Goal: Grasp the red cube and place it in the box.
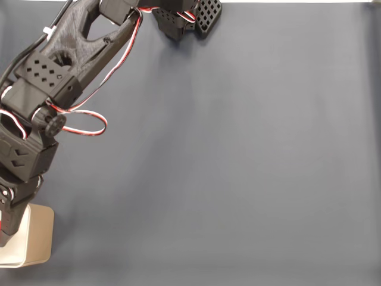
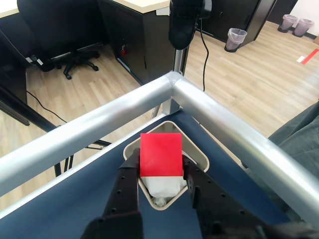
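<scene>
**Red cube held over the box at the worktop corner**

Fixed view: a dark blue-grey worktop (image 1: pixel 238 167) spreads out smooth and bare under the camera. The black arm (image 1: pixel 65 53) crosses the upper left, with red, white and black wires (image 1: pixel 89 122) looping loose beside its joints. Perforated black parts sit at the top edge. Low on the left, the box (image 1: pixel 38 235), tan with a white inside, lies partly under the arm's lower segment, so just its right wall and a strip of its inside can be seen.

Wrist view: beyond the worktop (image 2: pixel 75 199) is an office with a pale wood floor (image 2: pixel 249 64), a black swivel chair (image 2: pixel 65 35), dark cabinets (image 2: pixel 129 35) and two small waste bins (image 2: pixel 237 37) far back. Two silver rails (image 2: pixel 99 119) meet in a corner just ahead of the hand, edging the worktop. A black cable (image 2: pixel 204 55) hangs down behind that corner. The hand (image 2: pixel 160 172) reaches up from the bottom edge, its two black fingers (image 2: pixel 127 174) closed narrowly against either side of the red cube (image 2: pixel 160 154). The box (image 2: pixel 199 154) sits directly past the fingertips, tucked into the rail corner, and the cube covers much of its opening. Something white and crumpled (image 2: pixel 162 186) shows inside the box below the cube. A dark grey cloth shape (image 2: pixel 299 134) lies off to the right beyond the rail.
</scene>
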Motion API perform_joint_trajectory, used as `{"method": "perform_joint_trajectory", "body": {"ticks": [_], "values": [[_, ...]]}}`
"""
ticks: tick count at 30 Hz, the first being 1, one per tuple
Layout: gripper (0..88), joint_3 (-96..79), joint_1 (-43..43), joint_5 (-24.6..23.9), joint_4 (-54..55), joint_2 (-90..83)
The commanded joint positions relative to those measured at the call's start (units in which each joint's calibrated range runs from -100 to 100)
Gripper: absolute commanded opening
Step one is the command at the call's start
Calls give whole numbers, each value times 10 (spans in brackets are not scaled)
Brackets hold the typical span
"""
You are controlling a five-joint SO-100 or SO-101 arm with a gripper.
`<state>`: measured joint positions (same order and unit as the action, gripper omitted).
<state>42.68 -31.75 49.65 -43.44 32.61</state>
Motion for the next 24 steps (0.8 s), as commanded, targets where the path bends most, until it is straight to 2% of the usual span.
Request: {"method": "perform_joint_trajectory", "body": {"ticks": [1, 24], "values": [[55, 30, -6, 6, 25, -5], [60, 49, -6, 8, 34, 12]]}}
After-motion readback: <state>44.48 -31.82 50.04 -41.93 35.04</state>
